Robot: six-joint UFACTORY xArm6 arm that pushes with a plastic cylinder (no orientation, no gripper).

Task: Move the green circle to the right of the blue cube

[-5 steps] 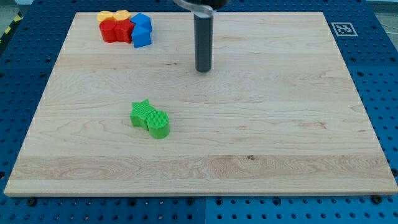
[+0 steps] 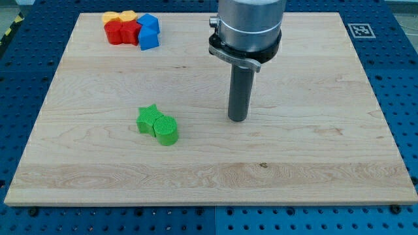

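Observation:
The green circle (image 2: 166, 130) lies left of the board's middle, touching a green star (image 2: 149, 118) on its upper left. The blue cube (image 2: 149, 40) sits at the view's top left, under another blue block (image 2: 148, 23). My tip (image 2: 238, 119) rests on the board well to the right of the green circle, level with it and apart from it. No block touches the tip.
Red blocks (image 2: 122, 32) and yellow blocks (image 2: 118, 15) cluster left of the blue ones at the top left. The wooden board (image 2: 307, 150) lies on a blue perforated table. A marker tag (image 2: 359, 30) sits at the top right.
My tip has moved toward the view's bottom and a little right, from the upper middle of the board to about the level of the green blocks. The blocks have not moved.

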